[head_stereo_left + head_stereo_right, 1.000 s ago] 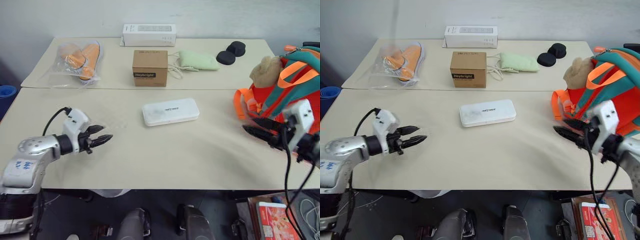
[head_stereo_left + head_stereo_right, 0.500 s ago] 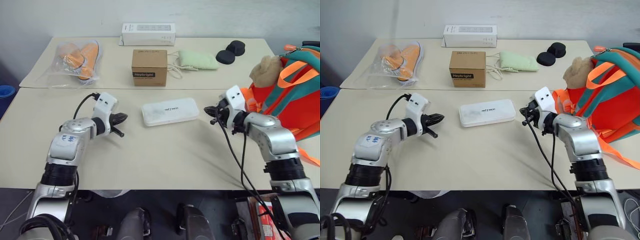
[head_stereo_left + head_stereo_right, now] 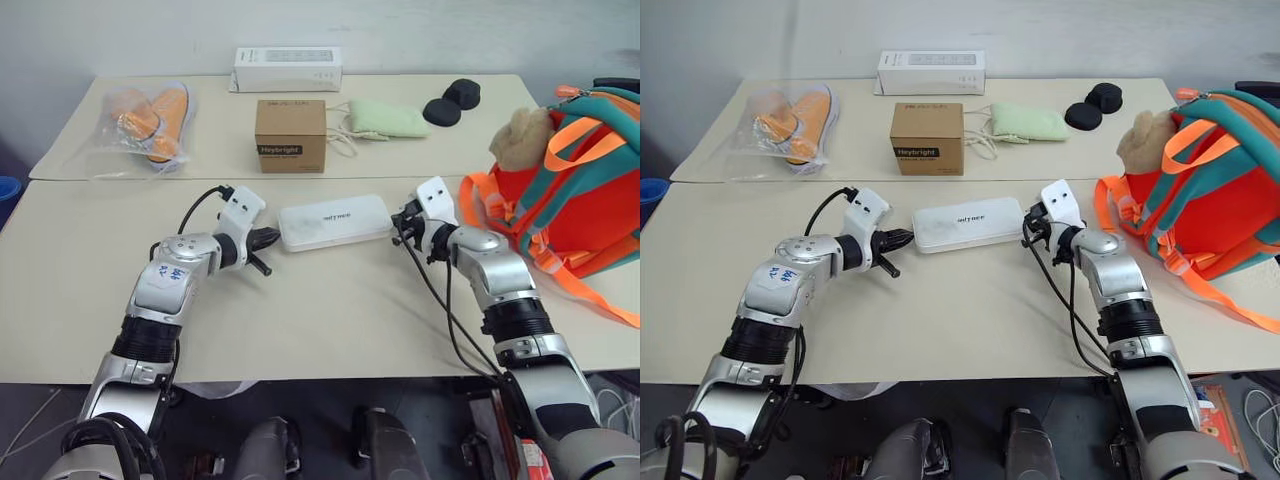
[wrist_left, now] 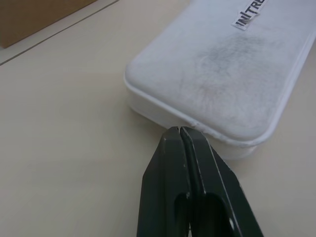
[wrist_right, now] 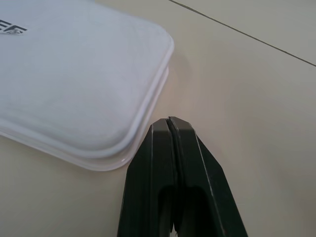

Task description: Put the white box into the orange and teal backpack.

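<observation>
- White box point(image 3: 334, 221) lies flat on the near table point(image 3: 330, 320), about mid-width, long side running left to right, dark lettering on its lid.
- Left gripper point(image 3: 270, 240): fingers pressed together, holding nothing; tips just at the box's left end. In the left wrist view the joined tips point(image 4: 178, 132) sit right against the box's rim; actual contact cannot be told.
- Right gripper point(image 3: 396, 222): fingers together, empty; tips at the box's right end. In the right wrist view the tips point(image 5: 168, 122) stand just beside the box's rounded corner, a thin gap showing.
- Both arms angle inward, the box between the two grippers.
- Backpack point(image 3: 565, 200), orange with teal straps, sits at the right edge of the near table, well right of the box; tan plush toy point(image 3: 522, 138) on its left upper side; orange webbing trails toward the near right.
- Far table: brown carton point(image 3: 290, 135) straight beyond the box; long white carton point(image 3: 287, 69) behind it at the far edge; bagged orange shoes point(image 3: 148, 120) far left; green pouch point(image 3: 385, 118) right of the brown carton; two black discs point(image 3: 452, 100) farther right.
</observation>
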You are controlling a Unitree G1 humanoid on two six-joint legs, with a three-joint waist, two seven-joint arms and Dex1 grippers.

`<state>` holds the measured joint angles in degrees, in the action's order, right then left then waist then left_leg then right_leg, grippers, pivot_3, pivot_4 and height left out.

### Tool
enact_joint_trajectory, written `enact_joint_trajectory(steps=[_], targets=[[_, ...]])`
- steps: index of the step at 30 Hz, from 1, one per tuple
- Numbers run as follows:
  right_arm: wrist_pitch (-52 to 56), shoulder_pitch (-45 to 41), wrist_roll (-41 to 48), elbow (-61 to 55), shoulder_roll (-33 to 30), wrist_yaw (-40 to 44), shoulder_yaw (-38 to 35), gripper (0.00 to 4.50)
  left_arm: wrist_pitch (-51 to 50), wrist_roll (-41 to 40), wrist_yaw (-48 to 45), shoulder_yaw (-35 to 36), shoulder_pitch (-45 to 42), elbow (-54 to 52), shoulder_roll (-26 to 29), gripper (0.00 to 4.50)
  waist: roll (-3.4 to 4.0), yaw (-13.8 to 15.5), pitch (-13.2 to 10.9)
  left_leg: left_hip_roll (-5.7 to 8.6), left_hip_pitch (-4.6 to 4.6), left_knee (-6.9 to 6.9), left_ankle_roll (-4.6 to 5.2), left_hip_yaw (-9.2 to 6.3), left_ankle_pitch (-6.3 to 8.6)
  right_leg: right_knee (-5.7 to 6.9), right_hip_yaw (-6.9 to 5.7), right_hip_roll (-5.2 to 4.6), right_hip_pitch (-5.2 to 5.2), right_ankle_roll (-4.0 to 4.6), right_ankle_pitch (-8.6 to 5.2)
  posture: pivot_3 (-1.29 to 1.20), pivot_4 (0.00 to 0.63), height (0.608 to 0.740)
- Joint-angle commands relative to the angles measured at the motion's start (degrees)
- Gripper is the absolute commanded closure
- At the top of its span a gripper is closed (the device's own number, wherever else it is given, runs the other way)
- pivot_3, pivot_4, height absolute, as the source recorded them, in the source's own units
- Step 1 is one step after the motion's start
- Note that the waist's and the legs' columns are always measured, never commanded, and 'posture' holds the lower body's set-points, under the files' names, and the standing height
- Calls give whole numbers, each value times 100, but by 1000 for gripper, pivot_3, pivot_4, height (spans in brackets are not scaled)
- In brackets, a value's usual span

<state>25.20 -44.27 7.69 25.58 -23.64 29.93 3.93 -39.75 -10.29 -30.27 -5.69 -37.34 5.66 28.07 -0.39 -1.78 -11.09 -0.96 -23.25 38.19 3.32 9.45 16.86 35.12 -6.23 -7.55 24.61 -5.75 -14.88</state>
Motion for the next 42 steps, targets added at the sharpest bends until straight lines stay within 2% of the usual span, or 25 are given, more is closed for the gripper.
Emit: enact_joint_trajectory(steps=[1, 9, 17, 20, 24, 29, 33, 37, 42], targets=[[245, 144, 89, -713, -33, -17, -185, 4500, 162, 71, -87, 96, -85, 76, 68, 4453, 0, 1, 0, -1, 0, -1, -1, 0, 0, 0, 1, 0, 0, 0, 0, 0, 150, 740], [1018, 928, 271, -1988, -22, -58, -281, 4500, 400, 161, -159, 168, -103, 434, 62, 4453, 0, 14, 0, 1, 0, 0, -1, -1, 0, 0, 1, -3, 0, 0, 0, 0, 150, 740], [1141, 878, 238, -1992, -177, -58, -427, 4500, 565, 181, -508, 232, -166, 743, 309, 4453, 0, 6, 0, 0, 0, -1, -3, 0, 1, 2, 2, -2, 4, 0, 0, 0, 150, 740], [892, 651, 107, -1526, -384, 43, -402, 4500, -283, -455, -1084, 544, -229, 1011, 357, 3925, 0, 5, 0, 0, 0, -1, -3, 2, 1, 2, 3, -2, 5, 1, 0, 0, 150, 740], [547, 343, -19, -1026, -498, 309, -161, 4500, -1764, -1303, -1592, 1107, -636, 1552, 451, 2730, 0, 2, 0, -1, 1, 1, -1, 1, 0, 2, 2, 1, 3, 0, -1, 0, 150, 740], [-14, -60, -349, -345, -504, 695, 251, 4500, -2614, -1546, -2109, 1107, -1282, 2647, 708, 1163, 0, -7, 0, 2, 1, 1, -1, 5, -1, 3, 2, 3, 4, 0, -1, 0, 150, 740], [-334, -268, -564, 45, -399, 834, 465, 4500, -2918, -1576, -1973, 1373, -1955, 3891, 586, 15, 0, -19, 0, 2, 1, 3, -1, 5, -2, 7, 2, 5, 4, -1, -1, 0, 150, 740], [-425, -344, -606, 210, -214, 824, 458, 4500, -2573, -1439, -1737, 1443, -2218, 4568, 225, 15, 0, 1, 0, 4, 2, 4, -1, 4, -3, 8, 2, 3, 3, -1, -1, 0, 150, 740], [-466, -360, -676, 270, -81, 859, 446, 4500, -2412, -1355, -1858, 1337, -2435, 4905, -300, 15, -1, 20, 1, 8, 2, 19, 0, 2, -3, 22, 3, -2, -2, -1, -1, 0, 150, 740]])
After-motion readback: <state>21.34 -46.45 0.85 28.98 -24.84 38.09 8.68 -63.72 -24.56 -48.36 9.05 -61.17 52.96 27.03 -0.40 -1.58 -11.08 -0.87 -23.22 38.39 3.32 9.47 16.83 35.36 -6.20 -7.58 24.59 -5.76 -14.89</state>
